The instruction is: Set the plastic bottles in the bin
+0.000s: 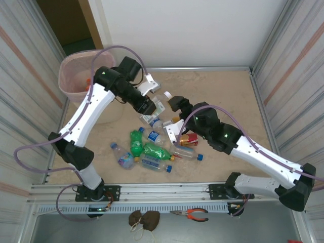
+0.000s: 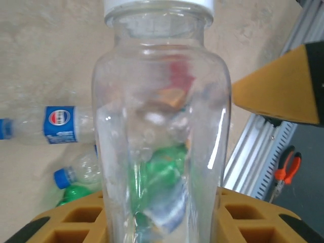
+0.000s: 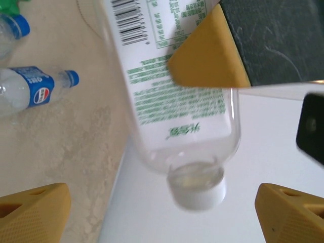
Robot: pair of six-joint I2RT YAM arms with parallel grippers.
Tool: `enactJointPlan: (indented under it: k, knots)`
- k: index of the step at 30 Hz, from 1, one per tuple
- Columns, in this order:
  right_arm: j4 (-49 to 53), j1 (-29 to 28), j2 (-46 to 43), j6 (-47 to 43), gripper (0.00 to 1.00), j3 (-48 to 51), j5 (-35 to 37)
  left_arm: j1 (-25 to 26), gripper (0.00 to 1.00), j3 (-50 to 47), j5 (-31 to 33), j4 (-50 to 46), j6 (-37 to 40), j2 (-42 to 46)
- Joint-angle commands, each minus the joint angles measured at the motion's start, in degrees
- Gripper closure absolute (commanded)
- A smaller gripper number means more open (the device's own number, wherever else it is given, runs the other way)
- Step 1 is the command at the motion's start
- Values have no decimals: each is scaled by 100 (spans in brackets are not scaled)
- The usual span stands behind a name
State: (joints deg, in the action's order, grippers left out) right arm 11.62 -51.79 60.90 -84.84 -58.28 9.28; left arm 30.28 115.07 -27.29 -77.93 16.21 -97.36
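Note:
My left gripper [image 1: 151, 107] is shut on a clear, white-capped plastic bottle [image 1: 159, 104] held above the middle of the table. In the left wrist view that bottle [image 2: 159, 126] stands upright between the yellow fingers [image 2: 76, 223]. My right gripper [image 1: 173, 114] is just right of it and open. In the right wrist view the bottle's white cap [image 3: 198, 191] hangs between and ahead of the spread fingertips [image 3: 35, 212], touching neither. More plastic bottles [image 1: 152, 148], green and blue-labelled, lie in a heap nearer the arms. The pink bin [image 1: 76, 76] stands at the far left corner.
Corrugated walls close in both sides. An aluminium rail [image 1: 167, 188] runs along the near edge, with orange-handled pliers [image 1: 190, 215] and a brown lump [image 1: 144, 218] beyond it. A blue-labelled bottle [image 3: 35, 91] lies among other bottles on the tabletop. The left arm's cable loops over the bin.

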Motion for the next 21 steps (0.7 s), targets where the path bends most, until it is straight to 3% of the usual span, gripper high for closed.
enactJointPlan:
  k: [1,13,21]
  knots:
    - [355,8,-231,849,7,-187,-145,-335,66,-15,166,214,-153,467]
    - [589,586,-619,3530,4,-236,-674,-2297,67,273,743,877,-923,914]
    - [787,697,-521,4057,4,-195,-747,-3266,67,1013,1774,911,-1049,458]
